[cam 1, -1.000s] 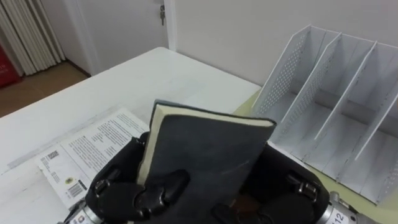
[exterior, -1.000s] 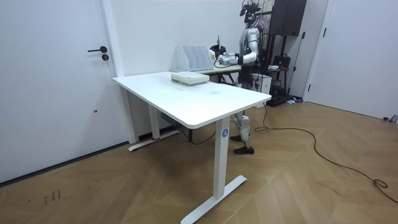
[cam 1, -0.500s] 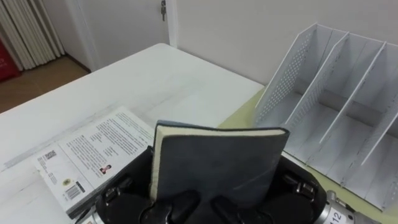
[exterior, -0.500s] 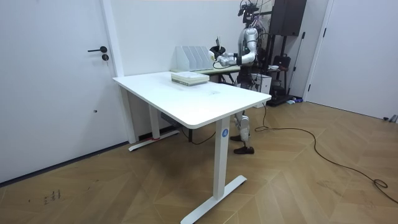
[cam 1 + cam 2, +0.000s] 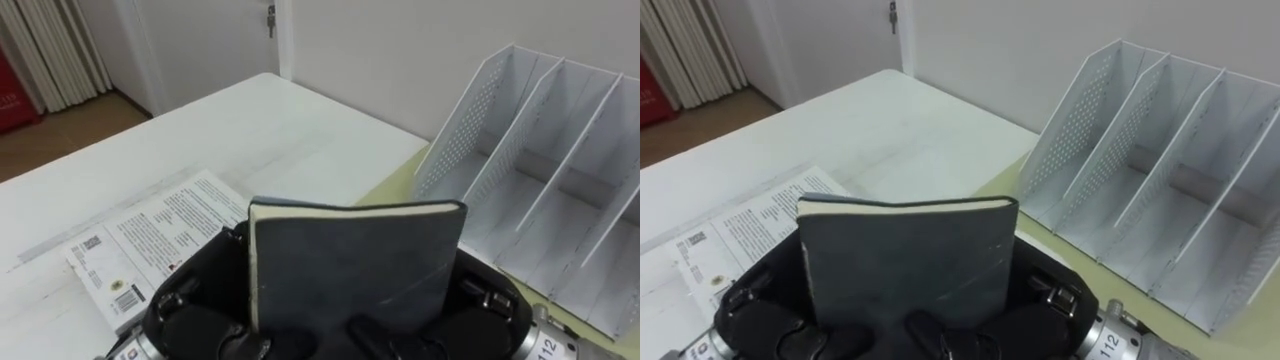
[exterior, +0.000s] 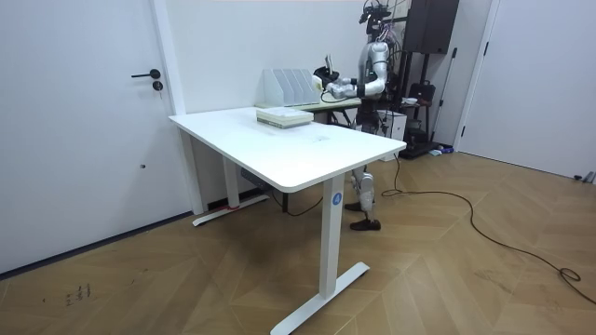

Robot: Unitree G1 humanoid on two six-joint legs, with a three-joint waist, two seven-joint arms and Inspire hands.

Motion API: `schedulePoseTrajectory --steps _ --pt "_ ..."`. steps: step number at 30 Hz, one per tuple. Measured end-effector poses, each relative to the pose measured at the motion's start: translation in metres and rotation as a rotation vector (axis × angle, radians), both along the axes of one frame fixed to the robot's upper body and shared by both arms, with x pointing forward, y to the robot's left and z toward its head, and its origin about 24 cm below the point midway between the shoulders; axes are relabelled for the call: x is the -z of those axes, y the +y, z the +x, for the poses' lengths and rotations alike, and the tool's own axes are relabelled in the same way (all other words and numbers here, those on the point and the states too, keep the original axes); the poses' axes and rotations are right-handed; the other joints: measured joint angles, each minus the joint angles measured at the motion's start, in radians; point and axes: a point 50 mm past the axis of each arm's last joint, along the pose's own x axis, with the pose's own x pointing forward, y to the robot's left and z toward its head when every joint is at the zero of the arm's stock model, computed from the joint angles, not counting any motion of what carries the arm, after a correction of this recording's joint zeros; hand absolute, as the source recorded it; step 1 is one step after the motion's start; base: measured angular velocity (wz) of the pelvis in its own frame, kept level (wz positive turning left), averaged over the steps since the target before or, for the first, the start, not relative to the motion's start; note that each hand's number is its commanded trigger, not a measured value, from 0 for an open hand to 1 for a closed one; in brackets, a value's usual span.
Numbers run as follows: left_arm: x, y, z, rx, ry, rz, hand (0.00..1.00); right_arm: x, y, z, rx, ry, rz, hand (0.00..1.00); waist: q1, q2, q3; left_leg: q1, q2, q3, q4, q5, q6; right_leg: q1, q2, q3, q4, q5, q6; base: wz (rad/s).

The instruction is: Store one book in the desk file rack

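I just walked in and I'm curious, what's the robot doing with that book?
The robot holds a dark grey book upright before it, its left hand and right hand curled round it. A white file rack stands ahead to its right, its visible slots holding nothing, so the book is not stored yet. A white printed book lies flat on the table to its left.

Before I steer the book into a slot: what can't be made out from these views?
- The dark book: its lower edge is cut off by the eye views' bottom edge, so the grip of the left hand and right hand shows only partly.
- The file rack: its right end is cut by the right edge; slot count unsure.
- The table behind the dark book: hidden by it.
- Room view: dark book too small.
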Motion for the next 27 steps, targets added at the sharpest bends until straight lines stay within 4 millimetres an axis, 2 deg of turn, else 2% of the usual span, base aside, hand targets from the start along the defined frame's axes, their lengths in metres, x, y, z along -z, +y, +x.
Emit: schedulePoseTrajectory --steps 8,13,20,23,27 --pt "0.019 0.009 0.002 -0.112 0.108 0.077 0.0 -0.003 -0.012 0.005 0.119 0.006 -0.001 1.0 -0.002 0.001 -0.0001 0.002 0.0 0.001 -0.001 0.0 0.0 0.001 0.0 -0.002 -0.002 0.0 0.0 0.0" --pt "0.047 0.019 -0.008 -0.194 0.243 0.146 0.0 -0.004 -0.016 0.007 0.171 0.011 0.0 1.0 -0.022 0.006 0.0003 0.0 -0.002 0.002 -0.001 0.0 0.0 0.0 0.001 -0.001 -0.003 0.0 0.0 0.0" --pt "0.069 0.026 -0.014 -0.248 0.34 0.257 0.0 -0.008 -0.023 0.011 0.248 0.007 0.003 1.0 -0.024 0.011 -0.0025 0.002 -0.001 0.004 -0.001 0.0 0.0 0.0 0.003 0.002 -0.001 0.0 0.0 -0.01" --pt "0.082 0.028 -0.024 -0.278 0.401 0.275 0.0 -0.012 -0.024 0.013 0.27 -0.005 0.003 1.0 -0.044 0.011 -0.0025 0.005 -0.001 0.004 -0.002 0.0 0.0 0.003 0.002 -0.002 -0.002 0.0 0.0 0.04" --pt "0.113 0.034 -0.044 -0.321 0.55 0.31 0.0 -0.019 -0.035 0.018 0.366 -0.023 0.005 1.0 -0.057 0.009 -0.0018 0.022 -0.001 0.016 -0.007 0.0 0.0 0.014 0.003 -0.001 -0.003 0.0 0.0 -0.06"
